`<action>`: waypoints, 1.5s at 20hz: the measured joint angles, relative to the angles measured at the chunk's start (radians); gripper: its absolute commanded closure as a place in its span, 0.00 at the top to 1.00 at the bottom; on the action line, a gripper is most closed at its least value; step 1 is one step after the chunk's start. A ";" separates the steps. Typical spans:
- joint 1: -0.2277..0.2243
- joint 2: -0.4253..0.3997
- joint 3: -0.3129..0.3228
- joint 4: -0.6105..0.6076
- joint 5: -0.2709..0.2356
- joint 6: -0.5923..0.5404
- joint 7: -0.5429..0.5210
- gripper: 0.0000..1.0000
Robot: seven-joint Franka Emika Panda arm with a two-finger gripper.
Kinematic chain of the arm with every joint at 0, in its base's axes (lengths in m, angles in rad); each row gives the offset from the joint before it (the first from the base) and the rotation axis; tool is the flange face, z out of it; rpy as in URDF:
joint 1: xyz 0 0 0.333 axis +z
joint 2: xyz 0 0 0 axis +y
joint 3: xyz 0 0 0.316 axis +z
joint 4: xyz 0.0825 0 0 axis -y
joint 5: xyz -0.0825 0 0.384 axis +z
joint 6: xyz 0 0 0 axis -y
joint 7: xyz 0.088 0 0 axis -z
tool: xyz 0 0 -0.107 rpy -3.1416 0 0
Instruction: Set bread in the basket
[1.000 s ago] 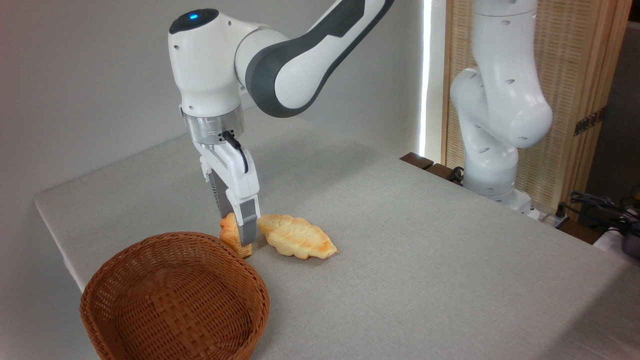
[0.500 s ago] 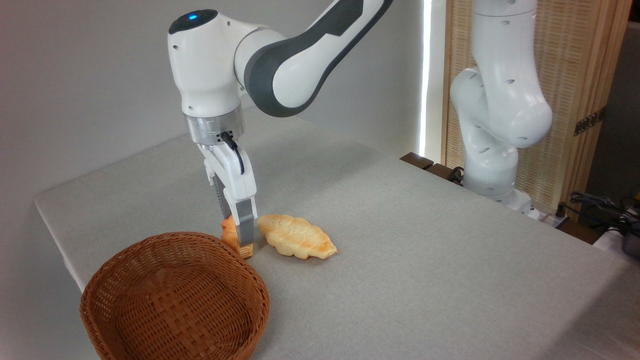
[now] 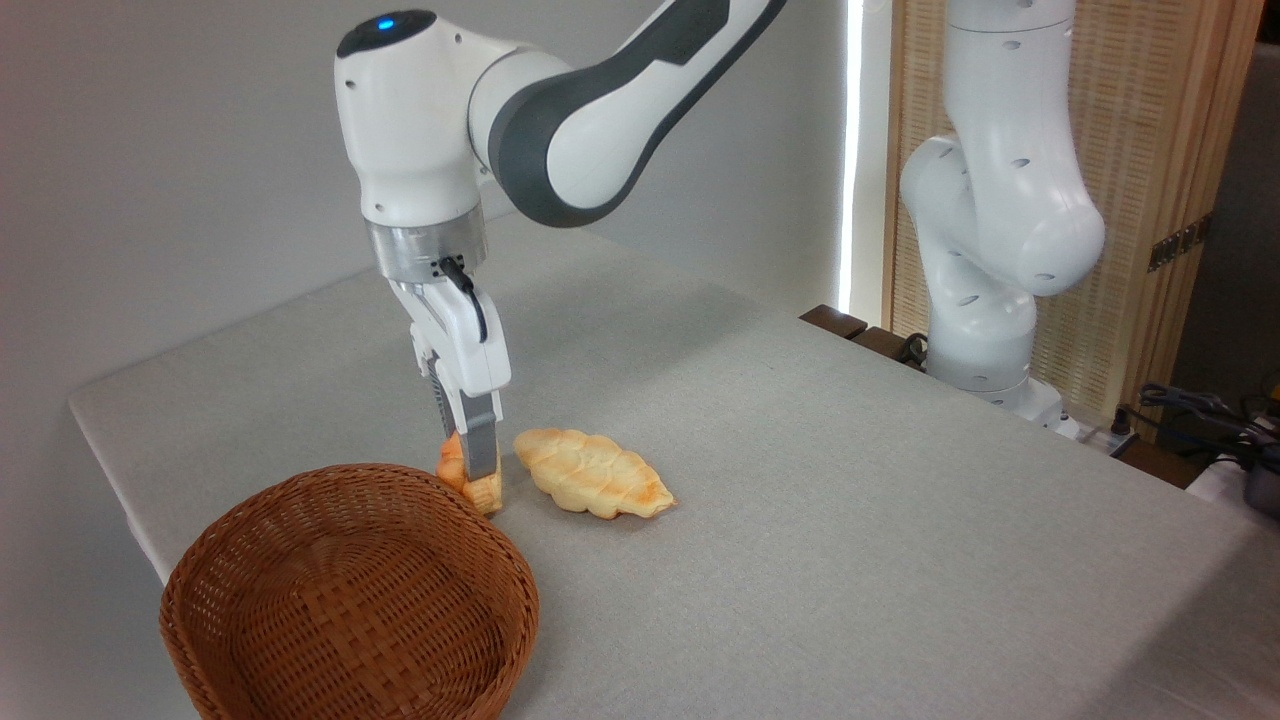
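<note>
The bread, a small stubby golden-orange piece, stands on edge just behind the far rim of the round brown wicker basket. My gripper points straight down and is shut on the bread, its grey near finger covering the middle of the piece. The bread's lower end sits at about table level; I cannot tell whether it touches the cloth. The basket holds nothing.
A longer pale-golden leaf-shaped pastry lies flat just right of the gripper. The grey table ends close behind and left of the basket. The arm's white base column stands at the table's right rear, with cables beyond.
The gripper's fingers have closed in on the bread, and the hand has risen slightly. The bread has barely moved. Basket and pastry have not moved.
</note>
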 measured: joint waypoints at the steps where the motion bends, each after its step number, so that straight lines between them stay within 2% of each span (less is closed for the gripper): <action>1: 0.003 -0.005 0.005 0.014 0.000 -0.032 0.000 0.36; 4: 0.007 -0.022 0.036 0.061 0.000 -0.140 0.002 0.36; 8: 0.009 -0.036 0.065 0.090 -0.006 -0.172 0.002 0.36; 11: 0.009 -0.036 0.091 0.110 -0.062 -0.162 0.002 0.36; 14: 0.009 -0.036 0.119 0.122 -0.124 -0.086 0.002 0.38; 15: 0.009 -0.035 0.124 0.123 -0.141 -0.048 0.002 0.45; 16: 0.009 -0.034 0.127 0.123 -0.152 -0.012 0.002 0.58; 18: 0.009 -0.028 0.128 0.123 -0.161 0.028 0.002 0.96; 19: 0.009 -0.024 0.128 0.123 -0.162 0.037 0.002 1.00; 30: -0.004 0.027 0.117 0.124 -0.163 0.066 0.002 1.00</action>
